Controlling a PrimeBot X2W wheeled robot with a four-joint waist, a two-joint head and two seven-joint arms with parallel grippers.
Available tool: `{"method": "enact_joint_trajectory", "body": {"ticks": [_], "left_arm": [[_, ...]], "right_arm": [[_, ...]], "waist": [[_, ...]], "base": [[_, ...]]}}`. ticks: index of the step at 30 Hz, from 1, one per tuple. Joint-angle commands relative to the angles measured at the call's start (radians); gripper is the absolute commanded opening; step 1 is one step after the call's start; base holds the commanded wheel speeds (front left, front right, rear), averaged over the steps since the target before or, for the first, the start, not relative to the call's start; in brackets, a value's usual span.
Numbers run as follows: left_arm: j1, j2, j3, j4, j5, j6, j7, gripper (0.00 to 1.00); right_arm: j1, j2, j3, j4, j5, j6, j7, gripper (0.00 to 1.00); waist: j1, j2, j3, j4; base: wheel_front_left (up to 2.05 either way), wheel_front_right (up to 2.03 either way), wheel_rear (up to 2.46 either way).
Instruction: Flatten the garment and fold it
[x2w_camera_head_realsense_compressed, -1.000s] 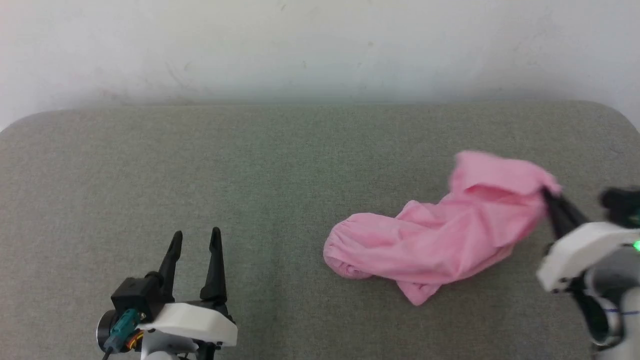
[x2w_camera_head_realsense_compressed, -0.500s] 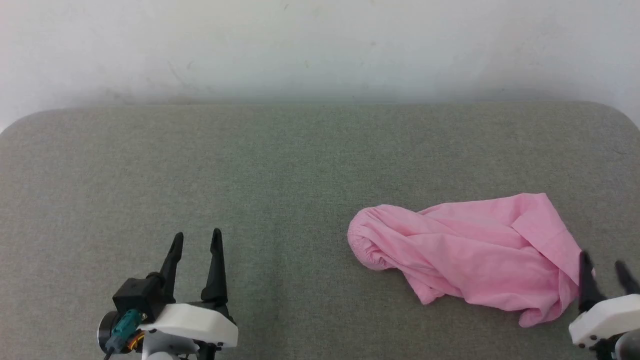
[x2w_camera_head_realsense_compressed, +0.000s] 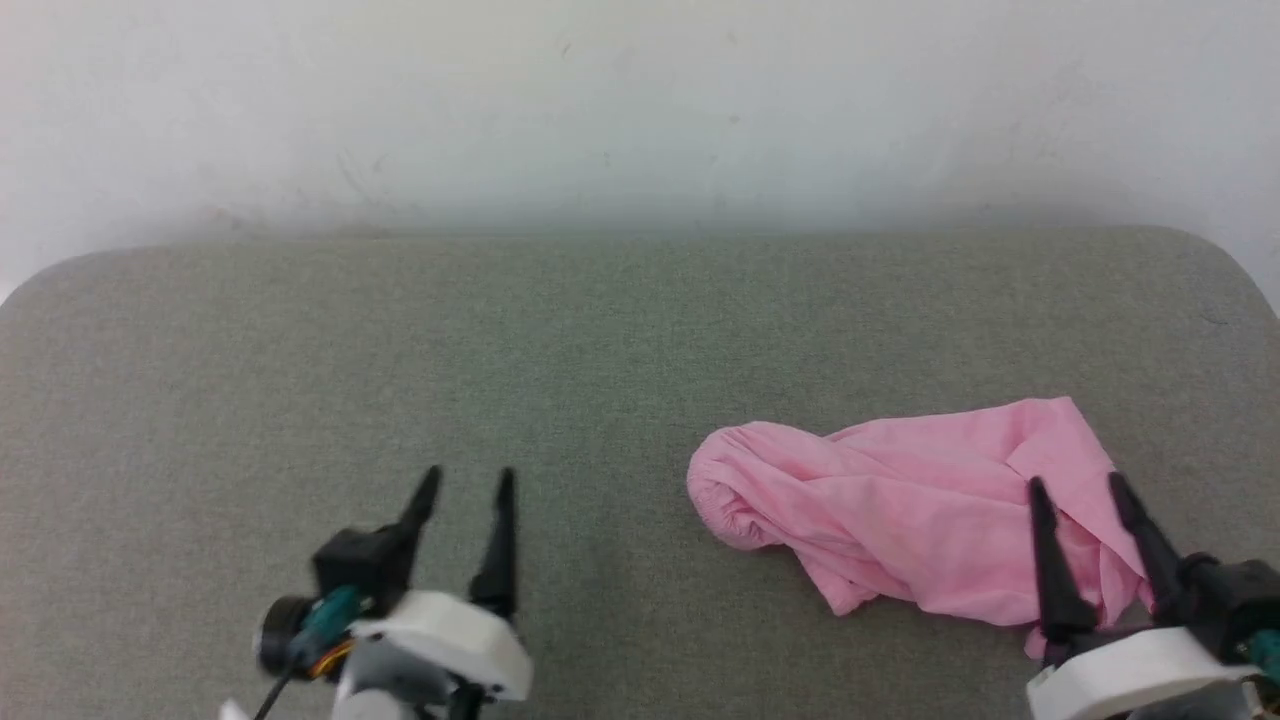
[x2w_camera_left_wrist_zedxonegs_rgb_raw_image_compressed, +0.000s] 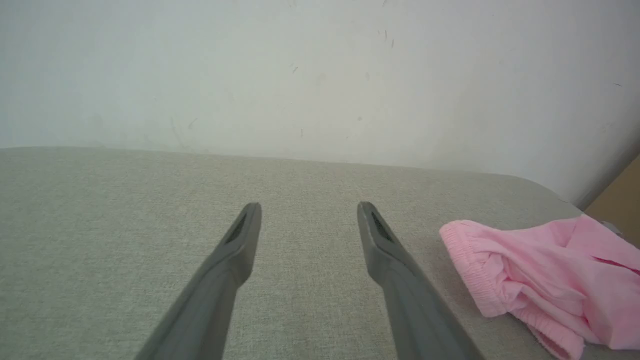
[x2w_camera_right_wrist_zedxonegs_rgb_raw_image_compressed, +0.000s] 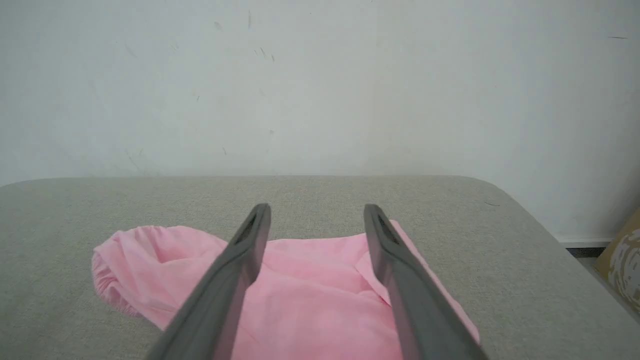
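Under and just ahead of the right hand (x2w_camera_head_realsense_compressed: 1075, 482), the light-pink garment (x2w_camera_head_realsense_compressed: 900, 500) lies in a loose, wrinkled heap on the grey-green, cloth-covered desk (x2w_camera_head_realsense_compressed: 600, 330). This hand's 2 long dark fingers (x2w_camera_head_realsense_compressed: 1050, 560) are spread wide with nothing pinched between them. In the head view they cross the garment's near right end, and in the right wrist view pink fabric shows in the gap between them and on either side. The fingertips are well above the cloth and do not touch it. A flat folded flap (x2w_camera_head_realsense_compressed: 1060, 450) of the garment lies lower than the fingertips, and the cloth stretches away to this hand's left, ending in a rounded, gathered elastic hem (x2w_camera_head_realsense_compressed: 712, 492).

The left hand (x2w_camera_head_realsense_compressed: 470, 472) sits well apart from the garment, over bare desk. Its 2 fingers are also spread apart and hold nothing. It is slightly blurred in the head view. In the left wrist view the gathered hem lies off to this hand's right, beyond the right finger and not touching it.

Ahead of both hands the desk runs to a rounded far edge against a plain, pale wall (x2w_camera_head_realsense_compressed: 640, 100) with faint scuff marks. Past the desk's far right corner, to the right of the right hand, a brown cardboard-like object (x2w_camera_right_wrist_zedxonegs_rgb_raw_image_compressed: 622, 260) stands by the wall.
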Motion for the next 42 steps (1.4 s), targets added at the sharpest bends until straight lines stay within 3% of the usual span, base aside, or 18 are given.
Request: {"method": "enact_joint_trajectory", "body": {"ticks": [1,10,20,22,28,35,38,42], "left_arm": [[-0.035,-0.008,-0.015,0.000,0.012,-0.010,0.011,1.00],[-0.262,-0.074,-0.217,0.158,0.001,-0.138,0.263,1.00],[-0.421,-0.076,-0.315,0.410,-0.015,-0.187,0.498,1.00],[-0.442,-0.073,-0.322,0.427,-0.015,-0.192,0.490,0.00],[-0.511,-0.043,-0.329,0.406,0.010,-0.199,0.385,0.00],[-0.489,0.068,-0.248,0.185,0.020,-0.133,0.307,0.00],[-0.362,0.144,-0.180,0.041,-0.003,-0.061,0.337,0.00],[-0.107,0.213,-0.065,-0.132,-0.058,0.073,0.378,0.00]], "right_arm": [[0.014,0.002,0.013,-0.015,-0.003,-0.001,0.003,1.00],[0.040,0.002,0.117,-0.097,-0.001,-0.001,0.059,1.00],[0.040,0.002,0.129,-0.081,0.046,-0.001,0.060,1.00],[0.038,0.002,0.125,-0.074,0.052,-0.001,0.057,1.00],[0.034,0.002,0.101,-0.059,0.075,-0.001,0.037,1.00],[0.045,0.002,0.083,-0.051,0.084,-0.001,0.030,1.00],[0.054,0.002,0.085,-0.046,0.087,-0.001,0.029,1.00],[0.059,0.002,0.082,-0.044,0.100,-0.001,0.024,1.00]], "waist": [[0.0001,-0.0001,0.005,-0.005],[0.0001,-0.0001,0.039,-0.072],[0.0001,-0.0001,0.062,-0.123],[0.0001,-0.0001,0.064,-0.126],[0.0001,-0.0001,0.056,-0.114],[0.0001,-0.0001,0.032,-0.082],[0.0001,-0.0001,0.024,-0.071],[0.0001,-0.0001,0.034,-0.053]], "base": [[0.00,0.00,0.00],[0.00,0.00,0.00],[0.00,0.00,0.00],[0.00,0.00,0.00],[0.00,0.00,0.00],[0.00,0.00,0.00],[0.00,0.00,0.00],[0.00,0.00,0.00]]}}
